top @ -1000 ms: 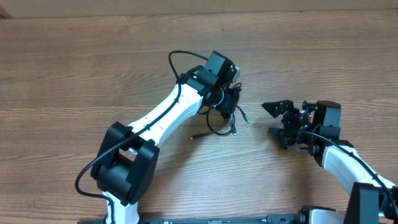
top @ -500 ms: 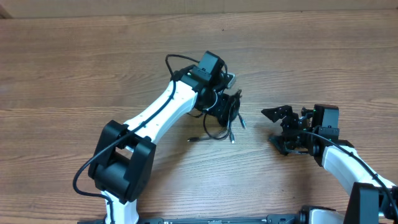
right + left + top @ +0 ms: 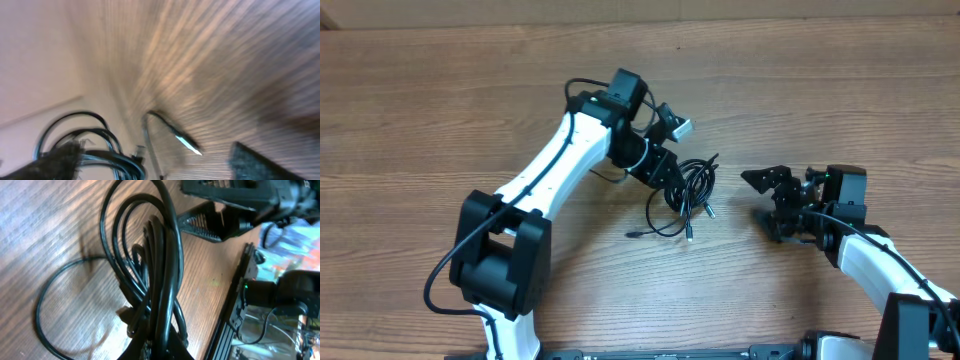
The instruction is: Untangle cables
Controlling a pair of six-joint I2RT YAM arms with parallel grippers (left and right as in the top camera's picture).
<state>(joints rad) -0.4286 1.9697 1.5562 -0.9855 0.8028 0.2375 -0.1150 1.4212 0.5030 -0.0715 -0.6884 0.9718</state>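
Note:
A tangled bundle of thin black cables [image 3: 686, 192] hangs from my left gripper above the wooden table near the middle, with plug ends [image 3: 689, 236] trailing toward the front. My left gripper [image 3: 663, 168] is shut on the bundle's left side. In the left wrist view the looped cables [image 3: 157, 270] run straight into the shut left gripper [image 3: 159, 352]. My right gripper [image 3: 772, 202] stands open to the right of the bundle, apart from it. The blurred right wrist view shows the cables [image 3: 102, 150] at lower left, a metal plug tip [image 3: 188, 143] and the open right gripper [image 3: 160, 172].
The wooden table [image 3: 440, 120] stretches out on all sides. A thicker black wire [image 3: 450, 275] hangs beside the left arm's base. The table's front rail [image 3: 235, 310] and the right arm's base show in the left wrist view.
My left wrist has swung left and back, still gripping the bundle, and the cables now hang more spread out and uncovered. The right gripper has stayed almost where it was.

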